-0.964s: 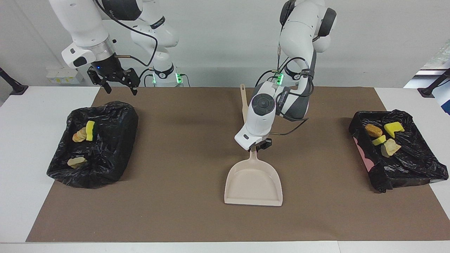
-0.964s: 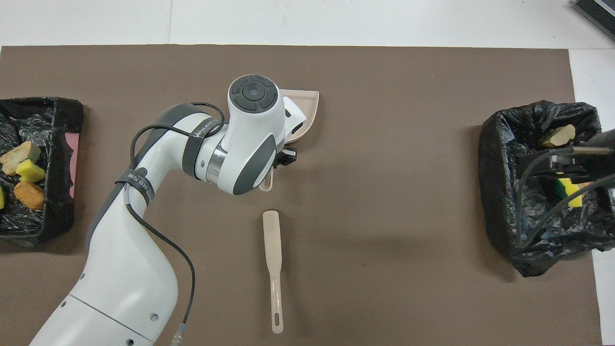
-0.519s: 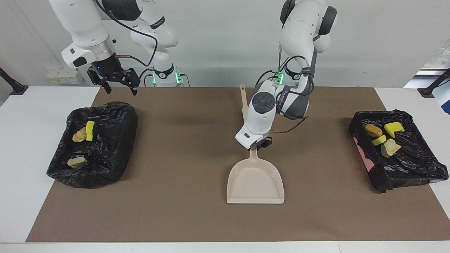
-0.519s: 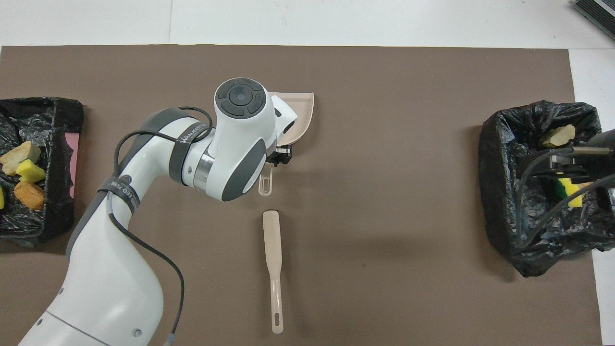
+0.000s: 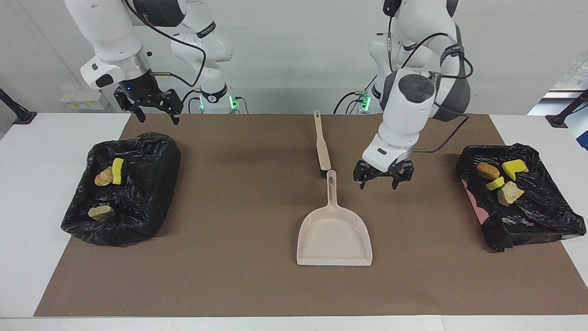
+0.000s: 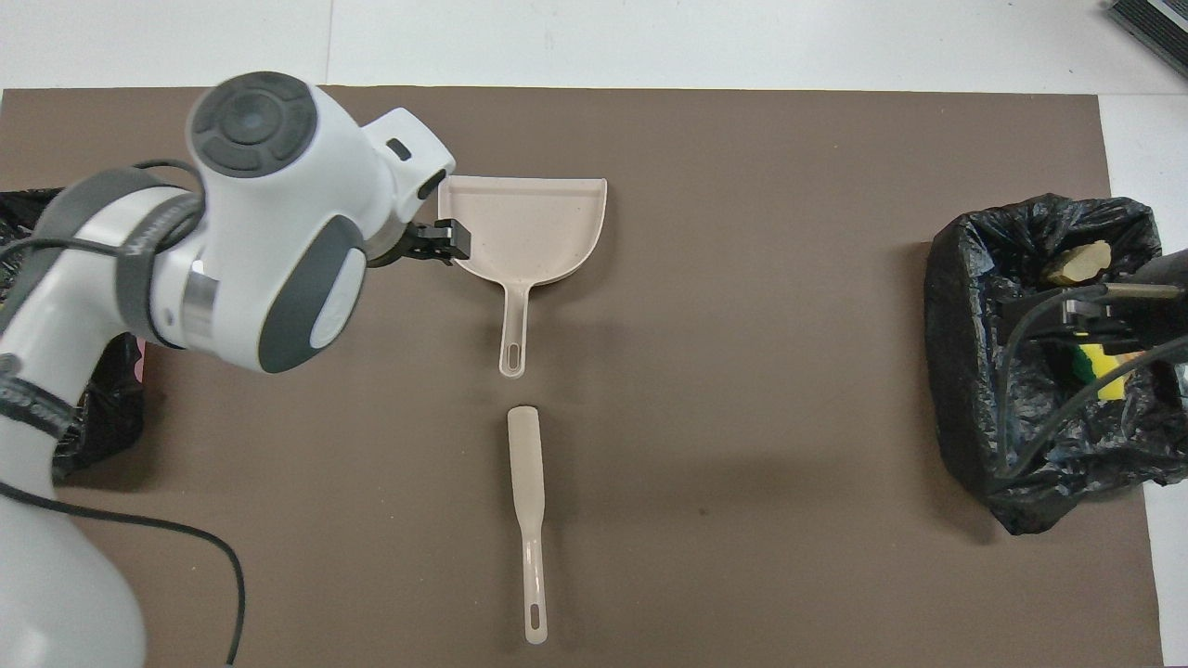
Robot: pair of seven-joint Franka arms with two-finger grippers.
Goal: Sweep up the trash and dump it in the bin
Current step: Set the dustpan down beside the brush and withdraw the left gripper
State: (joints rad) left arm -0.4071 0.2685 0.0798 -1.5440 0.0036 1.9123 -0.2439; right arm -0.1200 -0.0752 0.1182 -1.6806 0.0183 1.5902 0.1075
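The beige dustpan (image 5: 334, 236) (image 6: 524, 223) lies flat on the brown mat, its handle toward the robots, with nothing holding it. A beige brush (image 5: 322, 147) (image 6: 527, 492) lies in line with it, nearer to the robots. My left gripper (image 5: 383, 181) (image 6: 444, 246) hangs open and empty over the mat, beside the dustpan toward the left arm's end. My right gripper (image 5: 157, 117) waits open above the table, close to the bin (image 5: 151, 184) at the right arm's end. Trash (image 5: 118, 170) lies in that bin. More trash (image 5: 514, 167) lies in the bin (image 5: 537, 216) at the left arm's end.
Both bins are lined with black bags and sit at the two ends of the mat (image 5: 229, 220). In the overhead view the left arm covers most of the bin at its end, and the right arm's cables cross over the other bin (image 6: 965, 353).
My left gripper opened, let go of the dustpan's handle, rose and swung toward the left arm's end. The dustpan stays on the mat. The right arm has not moved.
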